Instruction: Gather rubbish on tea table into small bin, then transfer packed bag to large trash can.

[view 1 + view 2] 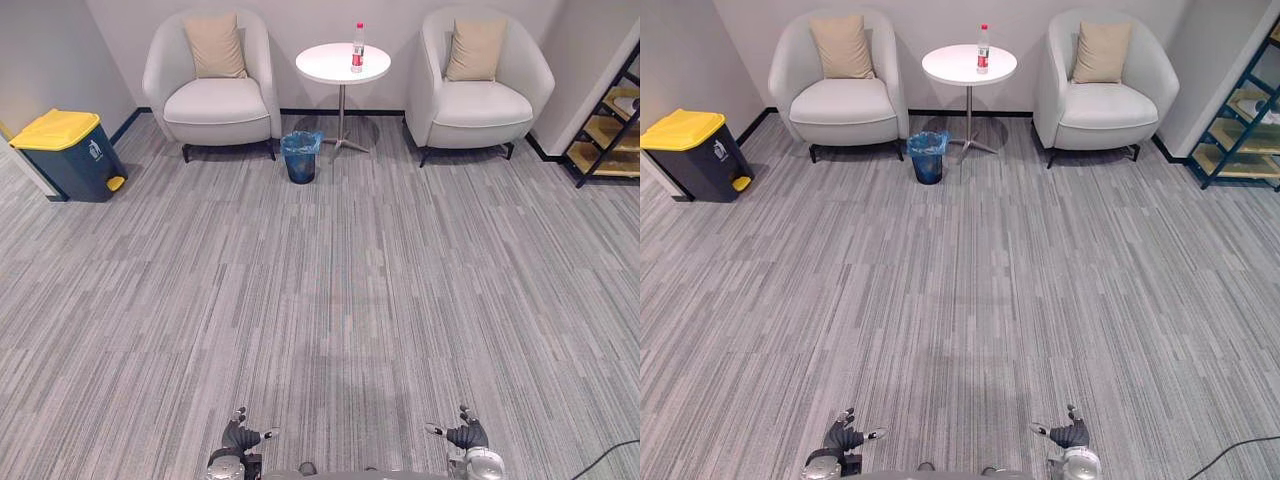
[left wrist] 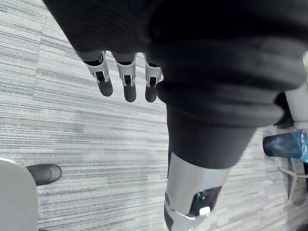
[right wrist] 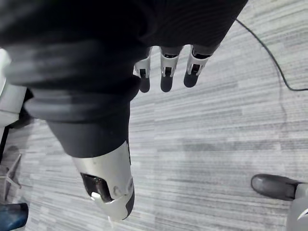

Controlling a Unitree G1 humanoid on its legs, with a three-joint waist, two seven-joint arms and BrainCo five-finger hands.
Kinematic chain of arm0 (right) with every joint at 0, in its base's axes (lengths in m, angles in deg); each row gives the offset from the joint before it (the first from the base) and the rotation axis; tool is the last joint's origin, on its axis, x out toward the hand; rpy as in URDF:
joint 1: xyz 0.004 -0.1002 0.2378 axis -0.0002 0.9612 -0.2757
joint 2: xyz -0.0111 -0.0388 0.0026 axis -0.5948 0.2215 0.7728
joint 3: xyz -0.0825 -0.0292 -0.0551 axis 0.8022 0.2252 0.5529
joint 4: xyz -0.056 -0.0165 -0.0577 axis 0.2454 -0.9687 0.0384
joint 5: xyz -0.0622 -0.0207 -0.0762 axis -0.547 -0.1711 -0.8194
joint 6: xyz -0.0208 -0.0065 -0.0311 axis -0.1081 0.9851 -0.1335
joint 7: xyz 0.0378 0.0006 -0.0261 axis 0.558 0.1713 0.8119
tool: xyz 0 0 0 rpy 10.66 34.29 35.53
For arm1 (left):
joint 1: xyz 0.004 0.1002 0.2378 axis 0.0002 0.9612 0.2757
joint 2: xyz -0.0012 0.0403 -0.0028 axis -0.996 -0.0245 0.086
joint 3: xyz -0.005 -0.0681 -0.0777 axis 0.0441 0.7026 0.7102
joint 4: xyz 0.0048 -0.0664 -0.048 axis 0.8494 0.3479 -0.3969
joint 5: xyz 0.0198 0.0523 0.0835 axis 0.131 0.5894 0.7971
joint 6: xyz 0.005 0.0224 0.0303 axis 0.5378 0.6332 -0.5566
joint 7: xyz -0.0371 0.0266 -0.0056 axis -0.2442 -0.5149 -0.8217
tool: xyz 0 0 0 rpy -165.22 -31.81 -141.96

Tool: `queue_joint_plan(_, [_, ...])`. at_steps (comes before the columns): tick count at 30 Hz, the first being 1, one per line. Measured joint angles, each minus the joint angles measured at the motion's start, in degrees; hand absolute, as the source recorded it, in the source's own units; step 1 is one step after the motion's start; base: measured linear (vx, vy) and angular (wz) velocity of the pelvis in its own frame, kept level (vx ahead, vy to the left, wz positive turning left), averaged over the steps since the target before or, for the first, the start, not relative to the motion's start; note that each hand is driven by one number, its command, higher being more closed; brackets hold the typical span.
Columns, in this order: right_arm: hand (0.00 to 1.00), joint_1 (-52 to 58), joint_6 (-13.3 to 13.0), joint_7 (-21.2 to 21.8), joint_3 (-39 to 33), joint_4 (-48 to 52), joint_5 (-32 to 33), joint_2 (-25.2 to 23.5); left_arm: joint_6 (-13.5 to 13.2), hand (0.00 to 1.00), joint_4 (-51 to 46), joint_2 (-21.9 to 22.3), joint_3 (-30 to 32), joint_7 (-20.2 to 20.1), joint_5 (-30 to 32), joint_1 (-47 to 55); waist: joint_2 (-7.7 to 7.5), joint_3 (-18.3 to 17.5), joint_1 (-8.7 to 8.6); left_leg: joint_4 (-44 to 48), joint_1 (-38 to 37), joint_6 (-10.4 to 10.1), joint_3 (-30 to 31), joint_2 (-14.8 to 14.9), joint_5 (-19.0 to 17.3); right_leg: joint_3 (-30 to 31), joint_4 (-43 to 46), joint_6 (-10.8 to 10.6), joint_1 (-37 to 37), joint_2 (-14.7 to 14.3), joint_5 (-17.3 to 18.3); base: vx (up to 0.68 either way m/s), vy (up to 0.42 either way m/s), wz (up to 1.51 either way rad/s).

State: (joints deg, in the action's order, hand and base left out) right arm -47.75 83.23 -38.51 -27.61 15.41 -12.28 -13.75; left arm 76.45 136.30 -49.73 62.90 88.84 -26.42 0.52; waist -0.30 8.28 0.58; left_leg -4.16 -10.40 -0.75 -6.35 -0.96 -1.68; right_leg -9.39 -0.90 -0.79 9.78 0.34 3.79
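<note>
The bottle [image 1: 357, 47] is seen standing upright on the round surface [image 1: 325, 65], straight ahead and well apart from the left hand [image 1: 238, 436] and right hand [image 1: 466, 435], both held low, fingers relaxed and empty, neither judged nearer.

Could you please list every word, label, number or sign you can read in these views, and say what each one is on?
No text can be read here.
On the bottle standing on the round table: a red label, print too small to read.
On the large trash can: a white mark on its front, too small to make out.
</note>
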Motion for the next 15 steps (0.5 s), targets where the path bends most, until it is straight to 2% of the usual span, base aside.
queue_joint_plan(9, [0.0,-0.48,0.03,0.0,0.02,0.06,0.32,0.02,-0.08,0.0,-0.3,0.02,-0.18,-0.01,-0.06,-0.04,0.14,0.01,0.14,0.62,1.12,-0.24,-1.44,0.21,-0.56,1.6,0.51,0.01,-1.57,-0.1,0.01,0.0,-0.002,-0.07])
queue_joint_plan(11, [0.0,-1.66,0.05,-0.04,-0.01,0.16,0.32,0.08,-0.09,0.0,-0.79,0.0,-0.46,-0.01,-0.08,-0.05,0.47,0.09,0.08,3.54,3.94,0.63,-2.33,0.47,-2.18,2.39,2.37,-0.18,-3.98,-0.05,0.38,0.0,-0.006,-0.25])
queue_joint_plan(12, [0.0,-1.99,0.06,-0.18,-0.03,0.24,0.31,0.16,-0.09,0.0,-1.26,-0.01,-0.68,-0.01,-0.11,-0.07,0.61,0.21,0.16,5.3,5.2,0.87,-2.8,0.59,-3.21,2.99,4.16,-0.45,-5.36,0.09,1.21,0.03,0.009,-0.26])
queue_joint_plan(15, [0.0,-2.1,0.17,-0.98,-0.17,0.68,0.27,0.47,-0.13,0.0,-2.86,-0.12,-0.77,-0.01,-0.11,0.58,0.89,0.78,0.1,11.22,7.63,1.89,-4.07,0.28,-7.54,3.45,14.58,-2.17,-9.98,1.79,6.95,0.01,0.04,-0.18])
